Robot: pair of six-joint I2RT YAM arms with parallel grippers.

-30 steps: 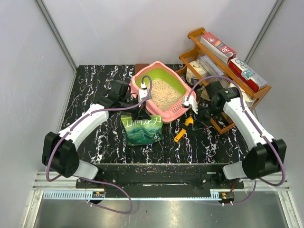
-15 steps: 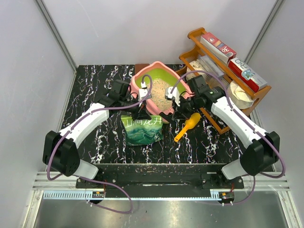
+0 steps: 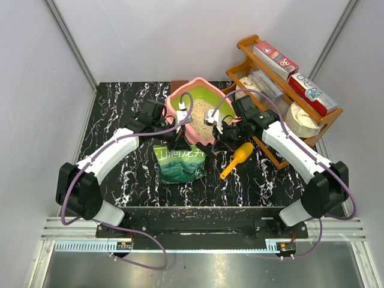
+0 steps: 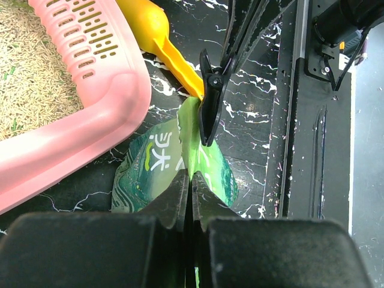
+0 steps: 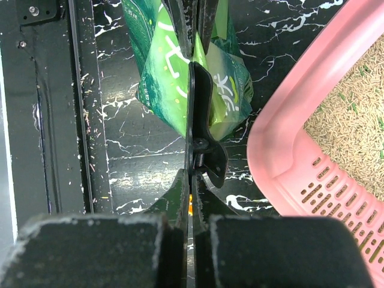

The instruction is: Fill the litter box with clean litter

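My right hand (image 5: 191,180) has swung across and now pinches the black clip (image 5: 199,108) beside the green bag (image 5: 162,78), left hand (image 4: 191,180) nipping the bag top, clean litter (image 5: 351,114) already in the litter box (image 5: 288,144).

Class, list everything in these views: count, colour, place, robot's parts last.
litter box: one, pink with green inner walls, centre rear of table.
clean litter: one layer, beige, inside the litter box.
bag: one, green, in front of the litter box.
clip: one, black, beside the bag's top edge.
scoop: one, yellow-orange, right of the bag.
rack: one, brown wood, right rear.
boxes: two, red-and-white, atop the rack.
table: one, black marbled, under the litter box.
left gripper: one, black, shut on the bag.
right gripper: one, black, shut on the clip.
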